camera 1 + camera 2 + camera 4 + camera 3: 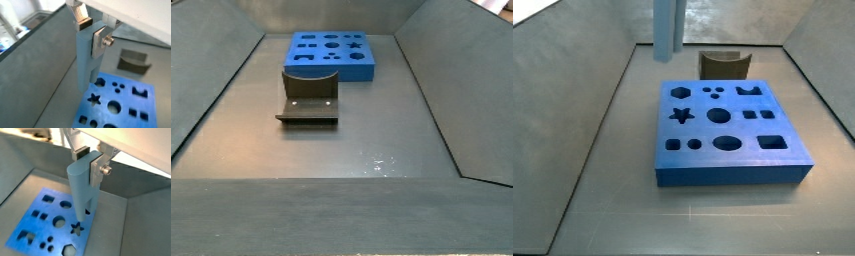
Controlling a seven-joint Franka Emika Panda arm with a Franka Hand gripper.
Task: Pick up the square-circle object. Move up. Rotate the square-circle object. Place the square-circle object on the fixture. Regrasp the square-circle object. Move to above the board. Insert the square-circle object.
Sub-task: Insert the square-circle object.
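The gripper (90, 159) pinches the peg (83, 190) high above the board (37, 228); descending misaligned could jam it against a hole's rim.

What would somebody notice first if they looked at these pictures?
The big blue board full of shaped holes, lying flat on the grey floor. Next, the long pale blue-grey square-circle object, hanging upright from the gripper high above the board, near its star hole. Then the small dark fixture, standing empty on the floor beside the board.
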